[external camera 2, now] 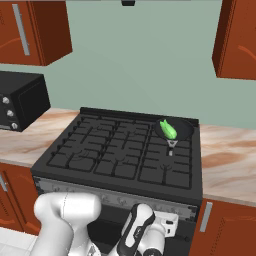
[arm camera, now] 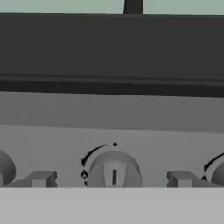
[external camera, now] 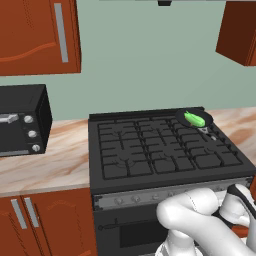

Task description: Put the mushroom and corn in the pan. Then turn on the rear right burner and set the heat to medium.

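Left base view: corn [external camera: 194, 119] in pan [external camera: 206, 117]; end effector [arm camera: 111, 179] spread around knob [arm camera: 113, 171].

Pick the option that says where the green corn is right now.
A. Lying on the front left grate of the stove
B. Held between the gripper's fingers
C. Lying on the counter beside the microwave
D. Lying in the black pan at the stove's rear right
D. The corn lies inside the pan, which sits on the rear right burner of the stove; the right base view shows the same.
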